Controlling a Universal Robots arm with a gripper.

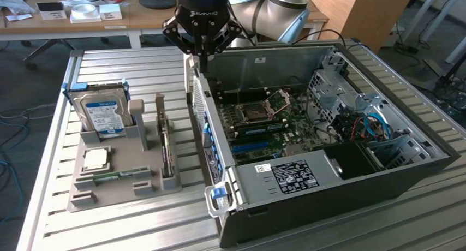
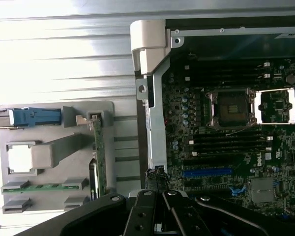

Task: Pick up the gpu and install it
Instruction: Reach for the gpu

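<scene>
Gripper [image 1: 203,57] pinched fully together, empty, above the case [image 1: 328,207] wall on the exterior view's left; I see the gpu [image 1: 165,147] only edge-on in its tray [image 1: 109,193].

a robotics lab — slatted aluminium workbench [image 1: 109,65], opened pc case [image 1: 255,65], cluttered wooden desk [image 1: 138,19] behind.

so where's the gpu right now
The gpu stands on edge in the grey holder at the exterior view's left, along the holder's edge nearest the open computer case, apart from the blue-labelled hard drive.
</scene>
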